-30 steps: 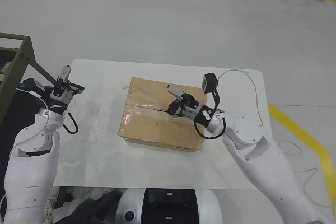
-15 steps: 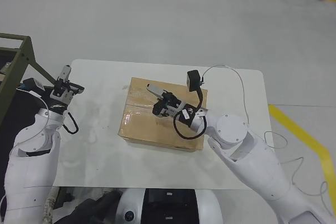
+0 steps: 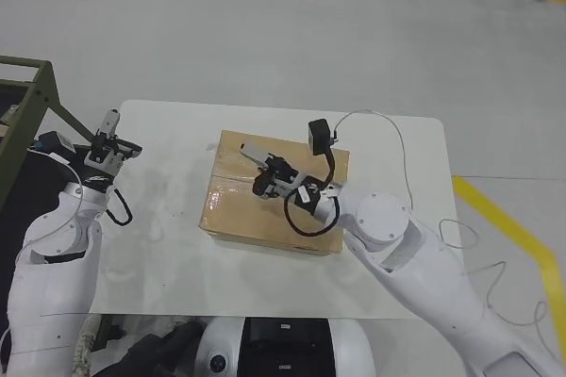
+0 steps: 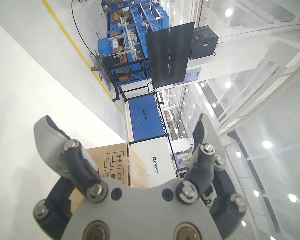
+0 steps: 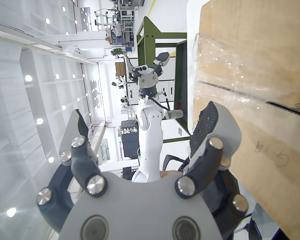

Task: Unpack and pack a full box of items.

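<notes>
My right end effector (image 3: pixel 256 170) hangs spread open over the sealed box (image 3: pixel 274 215) mid-tabletop (image 3: pixel 170 264), one finger near the taped seam (image 5: pixel 230 89), likely to breach it. My left end effector (image 3: pixel 116 134) is parked aside, released.

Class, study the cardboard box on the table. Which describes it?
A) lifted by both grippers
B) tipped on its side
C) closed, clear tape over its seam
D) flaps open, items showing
C: the cardboard box lies flat on the table with flaps shut and clear tape across the seam; the right gripper is open above it, gripping nothing.
</notes>
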